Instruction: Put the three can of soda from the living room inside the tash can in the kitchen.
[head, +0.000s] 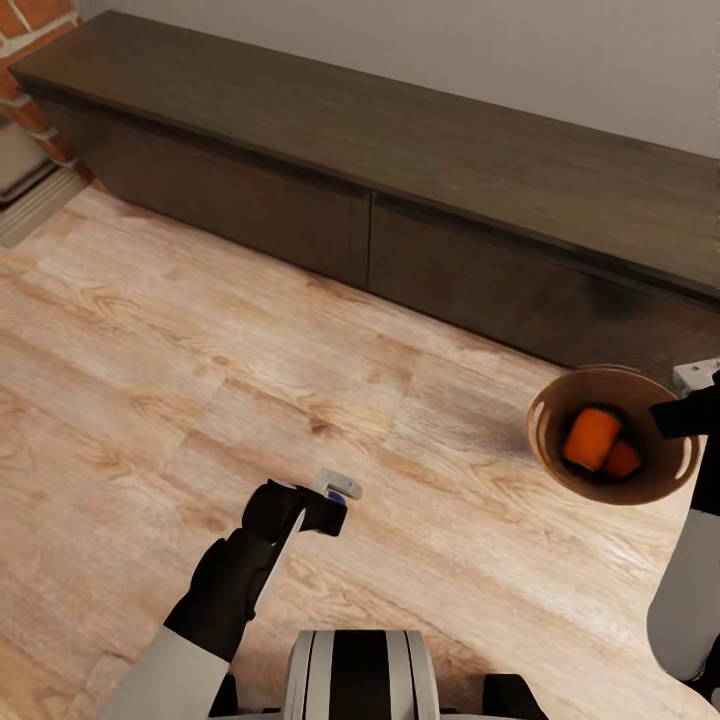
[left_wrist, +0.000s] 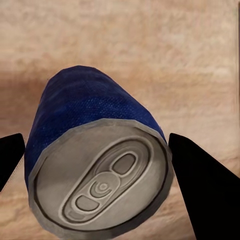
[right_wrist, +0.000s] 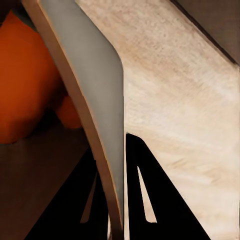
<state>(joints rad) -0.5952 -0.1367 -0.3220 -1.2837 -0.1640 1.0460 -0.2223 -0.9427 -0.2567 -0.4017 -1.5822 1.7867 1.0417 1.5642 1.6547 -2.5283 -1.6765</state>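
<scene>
Floor (head: 200, 350) light wood, dark cabinet (head: 400, 180) | left hand (head: 325, 505) pinching blue can (left_wrist: 95, 165) | right hand (right_wrist: 117, 200) pinching bin rim (right_wrist: 95, 100)

The bin's (head: 560, 462) wall hides most of the lower orange can (head: 623, 459).

No readable text anywhere — blue can (left_wrist: 95, 150) plain, no brand, no label.
</scene>
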